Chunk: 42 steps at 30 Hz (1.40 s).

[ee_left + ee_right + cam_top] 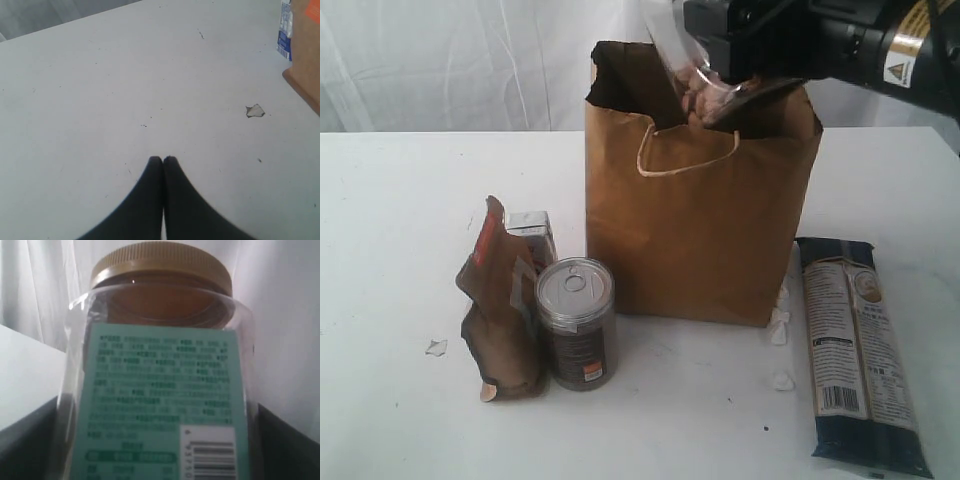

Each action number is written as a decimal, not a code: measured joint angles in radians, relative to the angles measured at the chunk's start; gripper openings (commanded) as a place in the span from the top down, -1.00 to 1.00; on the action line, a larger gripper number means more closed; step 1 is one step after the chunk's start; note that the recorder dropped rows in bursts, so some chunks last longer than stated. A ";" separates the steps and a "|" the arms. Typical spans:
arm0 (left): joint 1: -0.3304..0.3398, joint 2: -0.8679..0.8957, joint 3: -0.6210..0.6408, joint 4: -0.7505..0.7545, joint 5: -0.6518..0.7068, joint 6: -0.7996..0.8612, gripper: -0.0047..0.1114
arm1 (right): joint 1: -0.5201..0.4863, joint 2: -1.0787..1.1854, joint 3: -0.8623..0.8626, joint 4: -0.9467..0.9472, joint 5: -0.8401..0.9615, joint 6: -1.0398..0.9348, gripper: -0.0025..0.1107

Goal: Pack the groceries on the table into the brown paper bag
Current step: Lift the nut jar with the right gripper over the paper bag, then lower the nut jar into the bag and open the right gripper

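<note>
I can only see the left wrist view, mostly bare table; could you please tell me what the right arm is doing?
Observer: The right end effector holds the clear jar at the brown paper bag's open top.
Operator: Thank you; what is left outside the bag?
Observer: In the exterior view, the tin can, foil pouch and carton stand left of the bag; the pasta packet lies flat on its right.

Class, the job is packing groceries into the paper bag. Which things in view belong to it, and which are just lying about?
Belongs to the job: brown paper bag, clear jar, tin can, foil pouch, white-blue carton, pasta packet.
Just lying about: pale flake, white scraps by the bag.
</note>
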 measured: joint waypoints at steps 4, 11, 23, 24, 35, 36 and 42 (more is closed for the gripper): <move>0.000 0.000 0.000 0.000 0.000 0.000 0.92 | -0.001 0.041 0.000 0.000 0.001 -0.002 0.96; 0.000 0.000 0.000 0.000 0.000 0.000 0.92 | -0.001 0.096 0.000 0.000 0.001 -0.002 0.90; 0.000 0.000 0.000 0.000 0.000 0.000 0.92 | -0.001 0.114 0.000 -0.009 -0.001 -0.002 0.03; 0.000 0.000 0.000 0.000 0.000 0.000 0.92 | -0.001 0.114 0.000 -0.009 -0.001 -0.002 0.03; 0.000 0.000 0.000 0.000 0.000 0.000 0.92 | -0.001 0.114 0.000 -0.013 -0.001 0.016 0.03; 0.000 0.000 0.000 0.000 0.000 0.000 0.92 | -0.001 0.114 0.000 -0.013 -0.001 0.020 0.03; 0.000 0.000 0.000 0.000 0.000 0.000 0.92 | -0.001 0.114 0.000 -0.013 -0.021 0.030 -0.53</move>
